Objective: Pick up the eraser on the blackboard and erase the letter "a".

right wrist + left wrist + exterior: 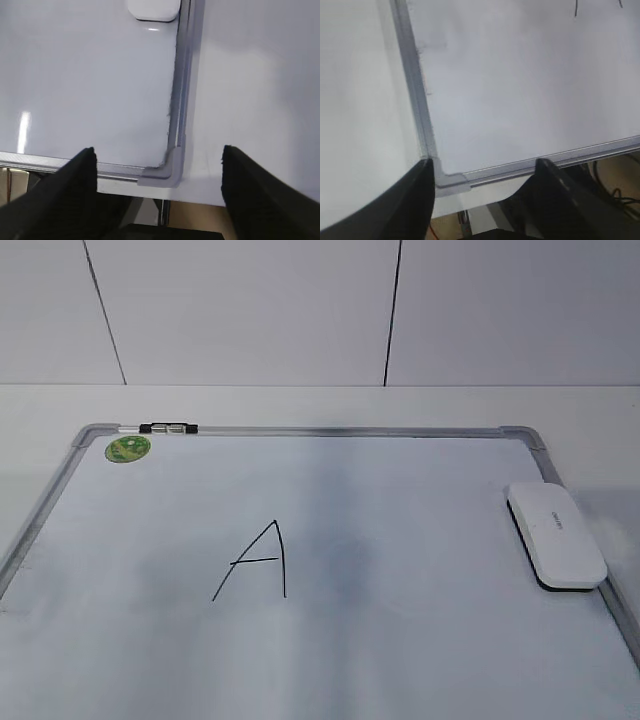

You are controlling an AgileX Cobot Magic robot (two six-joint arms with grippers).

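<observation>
Two grippers, both with jaws apart and nothing between them. Left gripper [482, 187] hovers over the near-left corner of the blackboard [520, 100]; right gripper [157, 172] hovers over the near-right corner of the same board [75, 90]. Neither arm shows in the exterior view.

Blackboard [330, 432] lies flat on the white desk [300, 405], grey frame all round. Eraser [555, 534] sits on the board surface at the right side, just beside the right frame rail, felt side down, long axis running roughly front to back. Right wrist view catches only its near end [152, 9], well apart from the jaws.

Only one letter visible: capital "A" [258, 562], left of board centre. Lowercase "a": can't find it in any view. Green sticker [127, 449] sits at the far-left corner, black-silver clip [168, 428] on the top rail beside it.
</observation>
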